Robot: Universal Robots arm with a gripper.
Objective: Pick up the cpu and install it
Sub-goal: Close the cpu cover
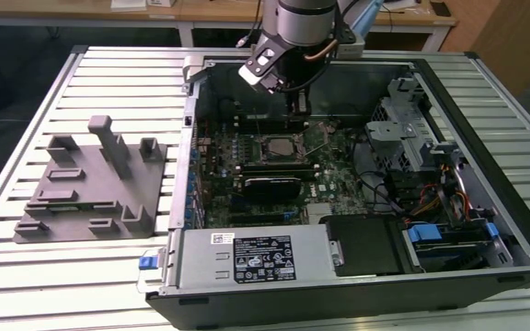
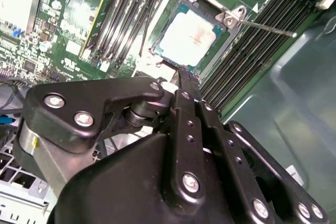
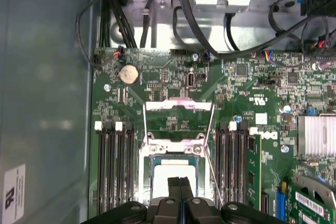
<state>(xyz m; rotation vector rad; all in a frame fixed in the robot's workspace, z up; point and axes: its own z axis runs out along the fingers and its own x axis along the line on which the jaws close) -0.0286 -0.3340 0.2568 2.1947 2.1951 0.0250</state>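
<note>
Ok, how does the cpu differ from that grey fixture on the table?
The cpu is small, flat and square with a pale metal top; the grey fixture is far larger, with upright blocks. The cpu sits in the motherboard socket inside the case; the grey fixture lies outside on the table, at the exterior view's left. Neither is held.

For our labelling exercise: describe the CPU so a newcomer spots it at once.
Inside the open black computer case lies a green motherboard. Near its middle sits the small square silver-topped chip, the only pale flat square between long dark memory slots.
</note>
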